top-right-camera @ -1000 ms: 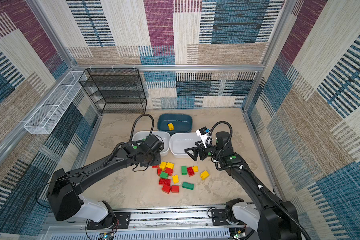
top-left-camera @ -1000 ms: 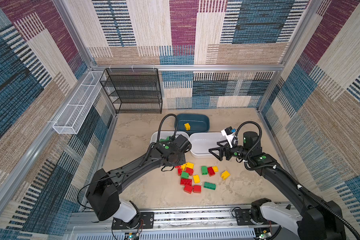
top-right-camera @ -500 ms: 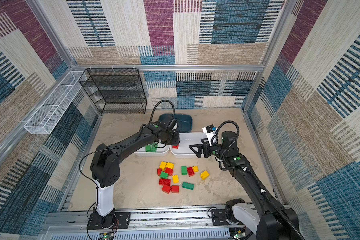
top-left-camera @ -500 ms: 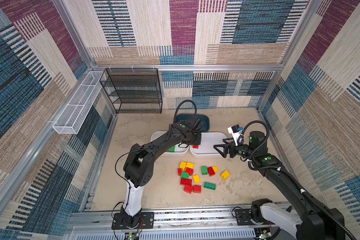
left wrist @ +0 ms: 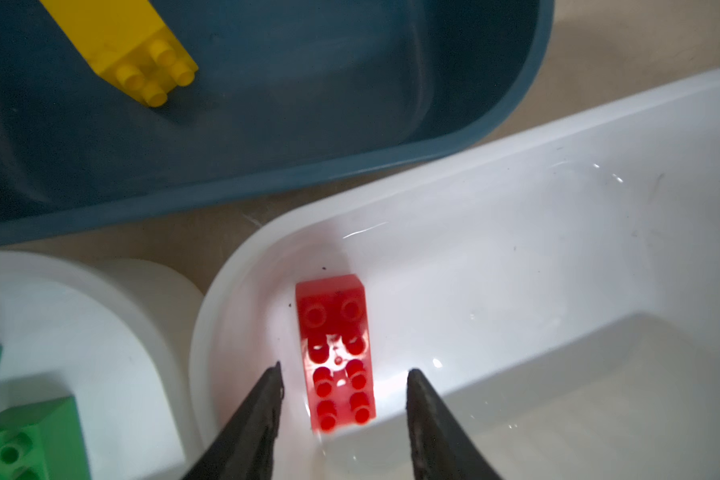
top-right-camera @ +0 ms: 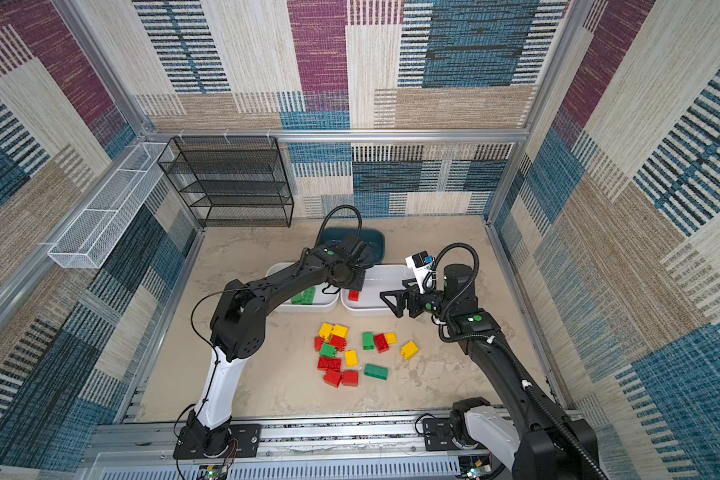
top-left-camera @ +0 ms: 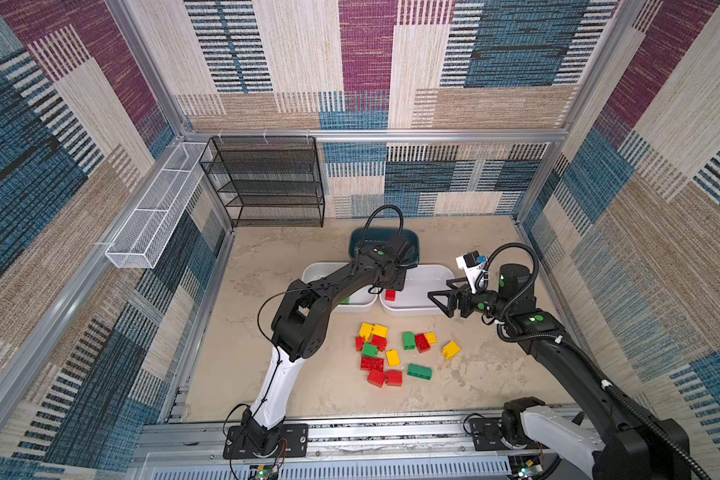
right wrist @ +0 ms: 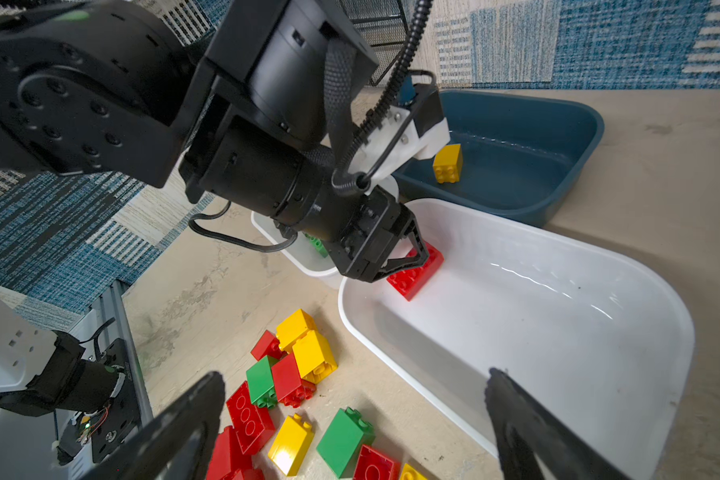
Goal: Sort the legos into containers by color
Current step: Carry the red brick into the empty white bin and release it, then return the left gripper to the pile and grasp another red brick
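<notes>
While red brick (left wrist: 336, 353) lies in white tub (left wrist: 516, 232), left fingers (left wrist: 258, 415) spread around it, right fingers (right wrist: 184, 415) spread

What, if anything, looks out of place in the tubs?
Nothing is mis-sorted: a yellow brick in the blue tub, green bricks in the left white tub, a red brick in the right white tub. The red brick lies flat on its tub's floor, near the left end.

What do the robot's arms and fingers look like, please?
The left arm and right arm are matte black, each with a white segment near its base and small green round stickers. A black ribbed cable loops over each wrist. The right wrist carries a white camera bracket. The fingers are black, slim and pointed.
</notes>
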{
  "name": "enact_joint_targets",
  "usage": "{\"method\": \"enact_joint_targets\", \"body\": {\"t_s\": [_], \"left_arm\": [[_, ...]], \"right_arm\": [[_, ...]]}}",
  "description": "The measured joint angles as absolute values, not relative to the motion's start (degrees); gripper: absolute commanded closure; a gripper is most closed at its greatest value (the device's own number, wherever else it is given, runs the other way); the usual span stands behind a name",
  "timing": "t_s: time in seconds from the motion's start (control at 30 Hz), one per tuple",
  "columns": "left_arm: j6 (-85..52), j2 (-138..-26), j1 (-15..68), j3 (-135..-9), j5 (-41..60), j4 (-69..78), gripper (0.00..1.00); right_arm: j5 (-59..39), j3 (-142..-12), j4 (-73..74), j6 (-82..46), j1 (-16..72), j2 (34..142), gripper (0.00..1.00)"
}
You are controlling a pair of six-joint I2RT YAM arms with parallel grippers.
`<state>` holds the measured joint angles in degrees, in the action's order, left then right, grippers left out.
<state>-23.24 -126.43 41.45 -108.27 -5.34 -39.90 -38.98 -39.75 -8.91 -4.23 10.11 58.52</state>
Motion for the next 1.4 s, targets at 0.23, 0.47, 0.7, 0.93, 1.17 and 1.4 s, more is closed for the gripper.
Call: {"method": "enact_joint_targets", "body": {"t_s": [0.23, 0.47, 0.7, 0.93, 1.17, 1.4], "left_arm": [[-22.1, -118.2, 44.4, -105.0, -6.9, -41.2, 0.35], [-22.5, -103.2, 44.8, -89.3, -6.9, -44.3, 0.35], [-26.5, -91.9, 45.4, -74.7, -5.8, -46.9, 0.37], [-30.7, -90.3, 45.5, -66.9, -4.1, -46.4, 0.42], [-36.1, -93.9, 45.5, -63.6, -3.7, -41.9, 0.49], [-37.7, -96.3, 45.5, -62.0, -3.7, -39.1, 0.53]], "right_arm": [[-39.5, -39.7, -8.9, -4.2, 10.1, 58.4, 0.01], [-41.0, -39.1, -9.0, -4.3, 10.1, 58.0, 0.01], [-42.0, -38.6, -8.9, -4.5, 10.1, 58.2, 0.01], [-42.5, -38.0, -8.9, -4.5, 10.1, 58.2, 0.01], [-43.1, -37.3, -9.0, -4.7, 10.1, 57.3, 0.01], [-43.0, -37.1, -9.3, -4.6, 10.1, 57.1, 0.01]]}}
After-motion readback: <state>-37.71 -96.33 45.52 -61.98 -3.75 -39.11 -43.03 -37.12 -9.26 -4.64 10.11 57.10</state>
